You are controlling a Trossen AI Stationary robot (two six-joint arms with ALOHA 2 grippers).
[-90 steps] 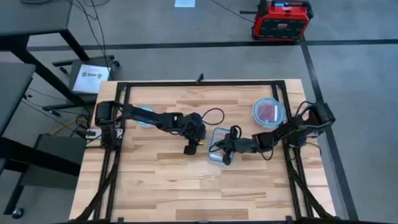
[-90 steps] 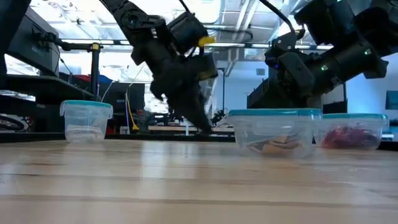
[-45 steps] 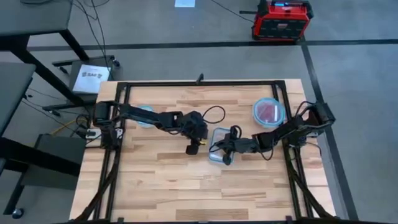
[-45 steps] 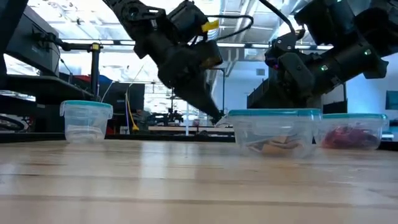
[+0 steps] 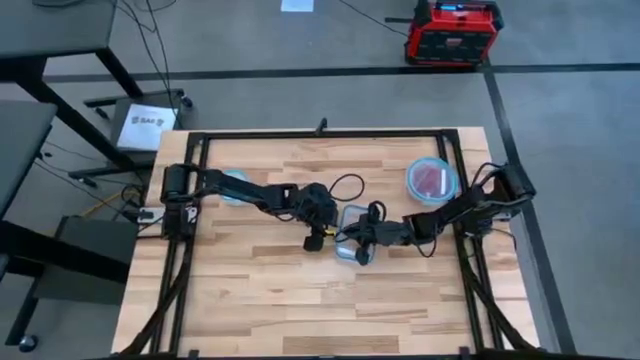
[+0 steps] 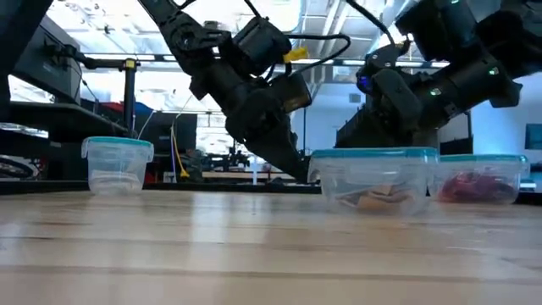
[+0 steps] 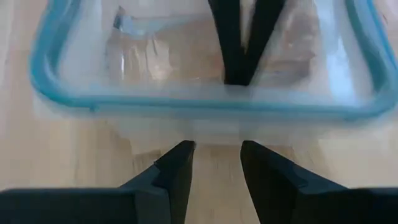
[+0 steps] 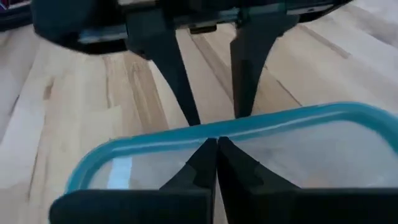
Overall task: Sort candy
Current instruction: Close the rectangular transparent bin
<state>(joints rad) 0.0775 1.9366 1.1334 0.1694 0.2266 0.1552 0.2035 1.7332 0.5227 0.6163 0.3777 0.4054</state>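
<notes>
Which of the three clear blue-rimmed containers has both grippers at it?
The rectangular middle container; the round ones at the table's back left and back right stand alone.

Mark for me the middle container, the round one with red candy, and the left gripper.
Middle container (image 6: 373, 154): low view, on its blue rim.
Round container (image 5: 432, 179): high view, on the red candy inside.
Left gripper (image 7: 214, 163): left wrist view, gap between its open fingertips.

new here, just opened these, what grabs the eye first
Both grippers meet at the square tub mid-table: the left gripper open just outside its rim, the right gripper shut over its inside. Pale wrapped candy lies in that tub, and a round tub of red candy sits at the far right.
</notes>
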